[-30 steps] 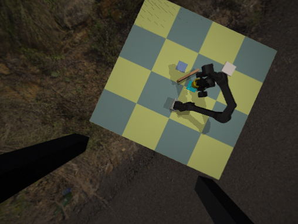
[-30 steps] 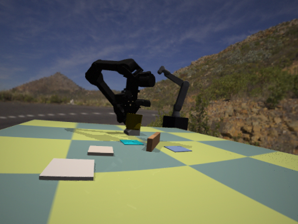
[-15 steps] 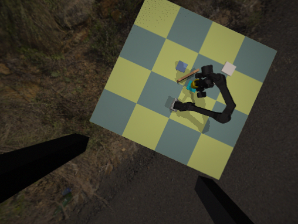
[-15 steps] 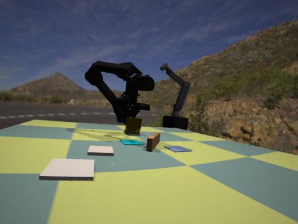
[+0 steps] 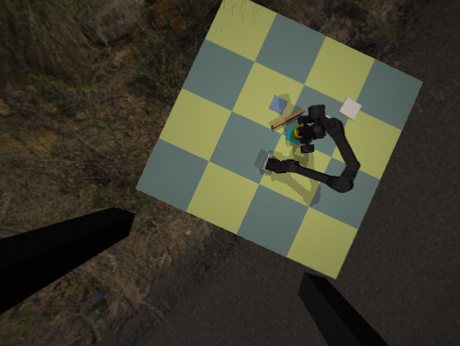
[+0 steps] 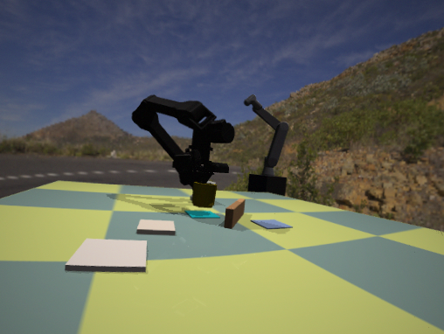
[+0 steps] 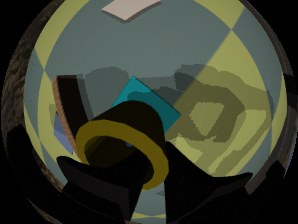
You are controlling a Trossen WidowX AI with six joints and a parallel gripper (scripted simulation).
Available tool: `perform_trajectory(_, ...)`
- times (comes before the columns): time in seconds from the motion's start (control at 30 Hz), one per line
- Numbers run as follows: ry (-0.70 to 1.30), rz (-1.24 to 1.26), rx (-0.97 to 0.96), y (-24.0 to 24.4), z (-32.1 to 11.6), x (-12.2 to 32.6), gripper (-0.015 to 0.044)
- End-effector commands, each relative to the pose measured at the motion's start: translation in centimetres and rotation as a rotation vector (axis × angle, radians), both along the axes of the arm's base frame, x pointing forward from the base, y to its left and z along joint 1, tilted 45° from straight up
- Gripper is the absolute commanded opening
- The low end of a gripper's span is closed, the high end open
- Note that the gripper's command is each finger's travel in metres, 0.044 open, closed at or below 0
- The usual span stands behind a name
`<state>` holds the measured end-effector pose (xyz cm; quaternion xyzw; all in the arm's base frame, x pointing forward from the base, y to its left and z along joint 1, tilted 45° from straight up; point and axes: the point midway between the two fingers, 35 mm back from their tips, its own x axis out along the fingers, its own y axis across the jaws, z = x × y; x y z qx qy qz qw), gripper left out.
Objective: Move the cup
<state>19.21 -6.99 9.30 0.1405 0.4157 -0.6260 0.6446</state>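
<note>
A yellow cup (image 5: 296, 132) (image 6: 204, 195) (image 7: 105, 126) hangs in my gripper (image 7: 158, 144), above the teal pad and off it. The gripper is shut on the cup's wall at the rim. In the wrist view the cup's mouth faces the camera, and a blue marble (image 7: 129, 144) shows inside; other marbles are hidden or too dark to tell. The teal pad (image 5: 291, 137) (image 6: 202, 214) (image 7: 129, 87) lies flat on the table. The blue pad (image 5: 278, 104) (image 6: 272, 224) (image 7: 64, 135) lies beyond the brown barrier.
A brown upright barrier (image 5: 288, 120) (image 6: 235, 213) (image 7: 70, 95) stands between the two pads, close to the cup. A large pale flat block (image 5: 350, 108) (image 6: 107, 254) and a smaller pale block (image 6: 156, 226) lie on the checkered table. A grey arm (image 6: 276, 144) stands in the background.
</note>
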Motion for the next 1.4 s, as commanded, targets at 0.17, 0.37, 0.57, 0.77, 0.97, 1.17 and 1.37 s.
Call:
perform_trajectory(0.17, -0.003, 0.004, -0.004, -0.8, -0.7, -0.2, 0.0000)
perform_trajectory(0.37, -0.003, 0.004, -0.005, -1.4, -1.2, -0.4, 0.0000)
perform_trajectory(0.57, 0.000, -0.001, -0.002, -1.3, -1.1, -0.4, 0.0000)
perform_trajectory(0.77, 0.000, -0.001, -0.002, -1.3, -1.1, -0.4, 0.0000)
perform_trajectory(0.97, 0.000, -0.001, -0.002, -1.3, -1.1, -0.4, 0.0079)
perform_trajectory(1.17, 0.000, -0.001, -0.002, -1.3, -1.1, -0.4, 0.0147)
perform_trajectory(1.37, 0.000, -0.001, -0.002, -1.2, -1.1, -0.3, 0.0147)
